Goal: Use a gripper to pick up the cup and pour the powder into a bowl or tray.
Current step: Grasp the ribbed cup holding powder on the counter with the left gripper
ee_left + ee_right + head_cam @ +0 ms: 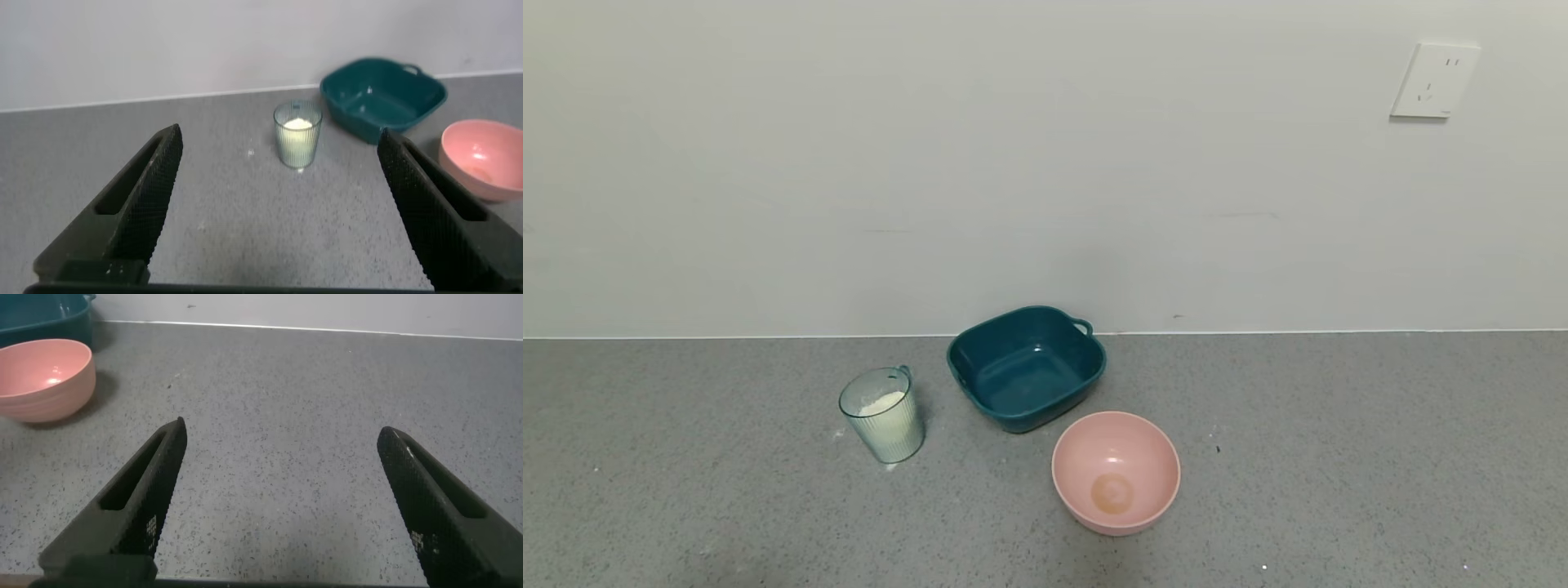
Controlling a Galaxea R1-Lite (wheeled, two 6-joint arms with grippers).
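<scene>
Left gripper (278, 204): jaws spread wide, holding nothing, high over the counter (229, 212); not visible from the head camera.
Right gripper (282, 498): parked, jaws wide and empty, pink bowl (41, 380) off to one side ahead of it.
Cup (297, 133): upright straight ahead of the left gripper, well apart from it, powder (299, 123) heaped inside.
Bowl (484, 157): ahead and off to the side of the left gripper, beyond one fingertip; teal tray (382, 96) behind the cup.
Risk, knock: an off-centre approach could let a finger push the light cup over, spilling powder.
Risk, grip: the ribbed sides may slip if squeezed near the rim.
Risk, pour: tipping early could drop powder short of the bowl.
</scene>
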